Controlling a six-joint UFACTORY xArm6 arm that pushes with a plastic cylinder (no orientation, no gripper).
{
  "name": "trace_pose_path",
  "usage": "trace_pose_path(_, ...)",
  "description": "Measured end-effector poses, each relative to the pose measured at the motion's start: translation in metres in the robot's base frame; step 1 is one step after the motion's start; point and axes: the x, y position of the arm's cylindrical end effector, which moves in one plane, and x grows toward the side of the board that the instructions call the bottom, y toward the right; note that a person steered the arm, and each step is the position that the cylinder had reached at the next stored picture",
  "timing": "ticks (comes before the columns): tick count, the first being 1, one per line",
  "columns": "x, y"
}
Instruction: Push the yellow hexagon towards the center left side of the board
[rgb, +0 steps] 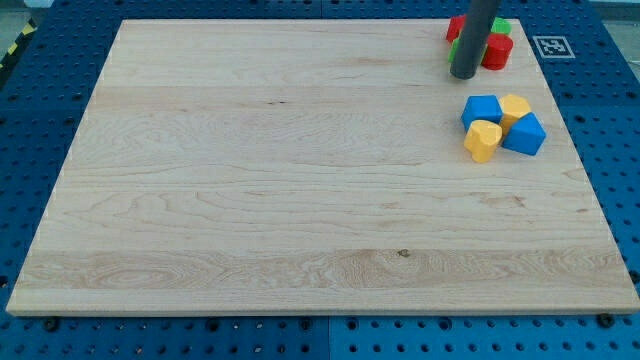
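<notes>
Tip (463, 76) of the tool, a bare rod grasping nothing, rests on the counter (300, 180) among red and green blocks (497, 50); yellow hexagon (516, 108) sits just below-right, touching two blue blocks (482, 109)

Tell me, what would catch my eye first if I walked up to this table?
Probably the big pale wooden board, nearly bare, with all its colour crowded at the view's top right. There a blue block, a yellow hexagon, a yellow heart and another blue block huddle together. Just above them my tip stands beside red blocks and green blocks.
</notes>
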Motion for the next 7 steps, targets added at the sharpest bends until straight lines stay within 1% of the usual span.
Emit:
trace_pose_path(3,0.004,-0.008)
trace_pose_path(4,0.027,-0.003)
trace_pose_path(6,0.032,0.076)
trace_pose_path(7,0.055,0.120)
